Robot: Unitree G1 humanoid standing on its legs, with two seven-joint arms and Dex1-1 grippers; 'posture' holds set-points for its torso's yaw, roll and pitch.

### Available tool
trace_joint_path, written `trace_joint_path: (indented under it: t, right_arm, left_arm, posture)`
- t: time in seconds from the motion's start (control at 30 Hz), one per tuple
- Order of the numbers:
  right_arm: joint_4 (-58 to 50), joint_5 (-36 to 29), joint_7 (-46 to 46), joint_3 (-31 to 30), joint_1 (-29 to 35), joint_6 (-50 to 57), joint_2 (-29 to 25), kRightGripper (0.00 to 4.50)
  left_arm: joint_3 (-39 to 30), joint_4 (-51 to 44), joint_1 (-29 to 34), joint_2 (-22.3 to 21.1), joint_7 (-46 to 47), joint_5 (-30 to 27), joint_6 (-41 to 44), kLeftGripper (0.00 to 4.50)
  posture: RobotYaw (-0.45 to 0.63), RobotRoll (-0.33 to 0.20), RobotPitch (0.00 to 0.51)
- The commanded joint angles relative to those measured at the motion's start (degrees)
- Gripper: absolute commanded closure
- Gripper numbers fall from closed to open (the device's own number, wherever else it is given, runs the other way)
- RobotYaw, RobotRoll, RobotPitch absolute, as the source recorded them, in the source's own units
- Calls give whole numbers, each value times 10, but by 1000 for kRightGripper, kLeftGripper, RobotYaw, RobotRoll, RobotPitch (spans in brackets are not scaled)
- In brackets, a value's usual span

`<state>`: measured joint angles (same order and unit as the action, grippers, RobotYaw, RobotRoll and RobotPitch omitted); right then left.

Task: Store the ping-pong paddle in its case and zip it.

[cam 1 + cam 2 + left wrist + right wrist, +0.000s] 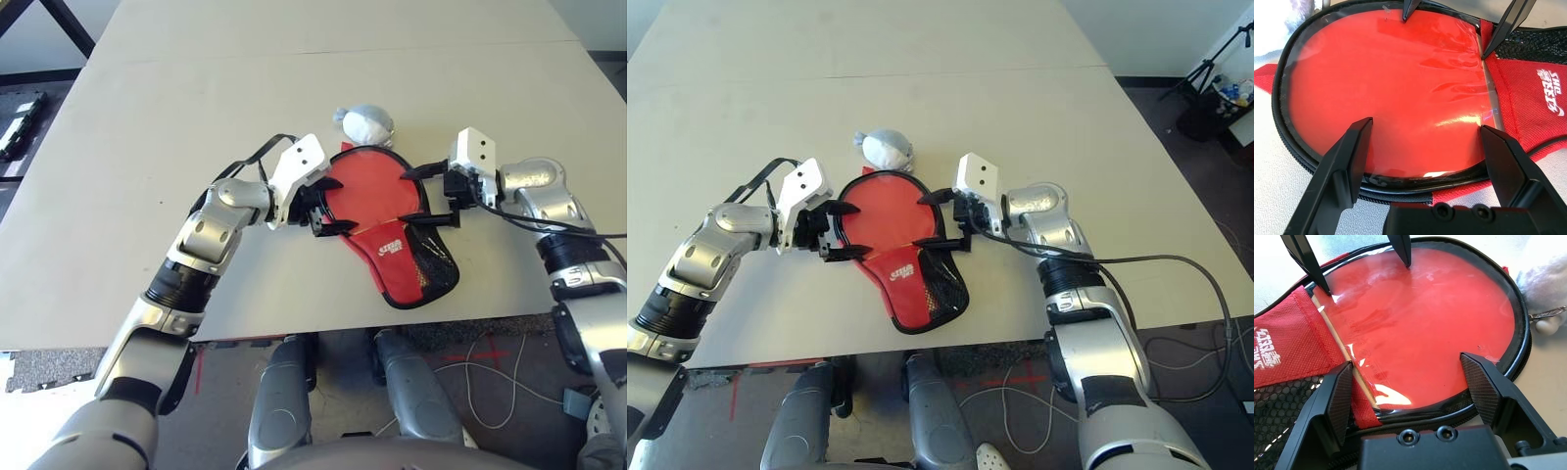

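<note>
Mid-frame, both my grippers, left [328, 208] and right [428, 196], spread wide over the case [390, 257], logo reading "DHS".

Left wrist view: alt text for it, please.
Paddle-shaped red fabric case with black piping lies on the table, a smooth red face showing behind its clear window, beside a white logo. The open black left claw spans one edge; the black right claw reaches over the opposite edge.

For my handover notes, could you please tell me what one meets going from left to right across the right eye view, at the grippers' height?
Left gripper, red case, right gripper.
</note>
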<state>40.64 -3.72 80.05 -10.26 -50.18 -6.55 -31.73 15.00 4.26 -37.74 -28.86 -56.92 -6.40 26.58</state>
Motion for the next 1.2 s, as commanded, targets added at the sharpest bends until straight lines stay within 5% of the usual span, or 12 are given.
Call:
trace_joint_path:
  t: [0.03,0.3,0.57,0.93,1.2]
  right_arm:
    - [8,7,26,-7,-25,26,-15,0]
    - [81,16,21,3,-140,21,-10,0]
    - [227,88,-140,-15,-232,-33,65,0]
    - [327,146,-341,-7,-302,-50,150,0]
    - [350,183,-369,-26,-313,-28,168,0]
  left_arm:
    - [31,17,17,0,1,21,8,34]
    - [35,9,25,3,7,21,15,34]
    - [42,-10,36,9,13,18,26,34]
    - [49,-65,65,14,27,11,57,34]
    - [54,-90,79,16,34,5,73,34]
  posture:
    - [-23,0,273]
    - [-21,0,272]
    - [-9,0,271]
    - [30,0,269]
    - [32,0,271]
